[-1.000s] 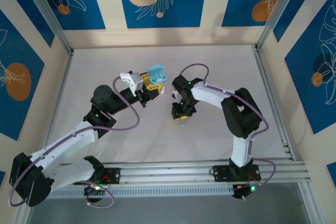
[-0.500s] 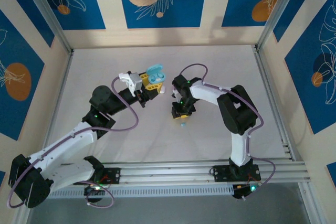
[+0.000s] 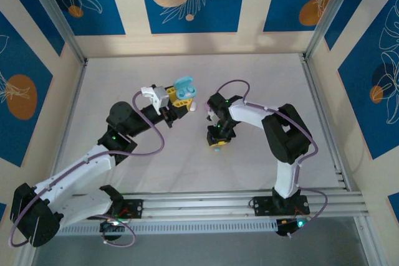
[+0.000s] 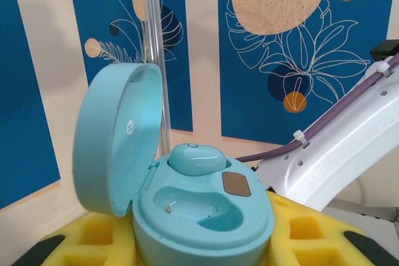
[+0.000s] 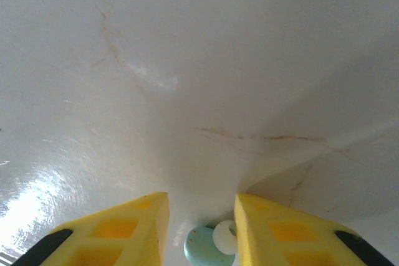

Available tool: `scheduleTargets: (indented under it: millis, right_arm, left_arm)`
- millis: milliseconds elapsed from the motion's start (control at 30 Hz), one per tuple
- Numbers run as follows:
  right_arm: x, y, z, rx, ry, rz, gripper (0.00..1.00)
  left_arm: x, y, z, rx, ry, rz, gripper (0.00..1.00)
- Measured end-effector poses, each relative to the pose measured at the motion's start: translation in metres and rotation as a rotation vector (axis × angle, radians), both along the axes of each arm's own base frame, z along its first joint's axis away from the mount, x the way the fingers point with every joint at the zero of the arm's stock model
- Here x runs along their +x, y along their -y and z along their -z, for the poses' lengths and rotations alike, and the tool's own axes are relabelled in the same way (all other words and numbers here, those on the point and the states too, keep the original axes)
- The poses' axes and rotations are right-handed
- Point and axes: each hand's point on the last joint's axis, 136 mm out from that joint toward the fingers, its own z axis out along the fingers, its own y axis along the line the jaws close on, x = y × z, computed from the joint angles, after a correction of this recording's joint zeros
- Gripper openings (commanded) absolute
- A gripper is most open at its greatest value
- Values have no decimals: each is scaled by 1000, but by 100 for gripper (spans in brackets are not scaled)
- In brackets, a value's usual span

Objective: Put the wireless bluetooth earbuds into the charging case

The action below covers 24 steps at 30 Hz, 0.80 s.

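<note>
- Right claw [image 5: 201, 225] spread, its yellow pads [image 5: 134, 225] down close to the white table [image 5: 206, 60], one on either side of a loose earbud [image 5: 204, 246].
- That earbud has a light blue body and a white tip. It lies on the table in the gap between my pads, with the tip toward the right-hand pad. I cannot tell whether it touches that pad.
- From the top camera, this claw points down at mid-table, with a speck of light blue just under it.
- Left claw [image 3: 179, 99] is pressed on the charging case [image 4: 206, 216], gripping its base from both sides. It holds the case up to the left of the other claw and a little farther from my bases.
- The case is light blue, and its lid [image 4: 112, 141] is swung open, standing up on the left in the wrist view.
- A second earbud [image 4: 196, 157], the same light blue, is seated in the far socket of the case.
- The near socket [image 4: 199, 207] shows its hollow floor and a small metal contact.
- My right arm's white link [image 4: 349, 147], with a purple cable [image 4: 330, 116] along it, crosses behind the case in the left wrist view.
</note>
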Motion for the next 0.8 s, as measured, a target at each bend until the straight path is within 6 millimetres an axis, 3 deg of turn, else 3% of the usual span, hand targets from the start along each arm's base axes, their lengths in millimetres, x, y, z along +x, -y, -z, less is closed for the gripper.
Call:
scheduleTargets:
  millis: [800]
  right_arm:
    - [-29, -2, -10, 18, -51, -6, 35]
  left_arm:
    - [1, 1, 1, 1, -6, 1, 35]
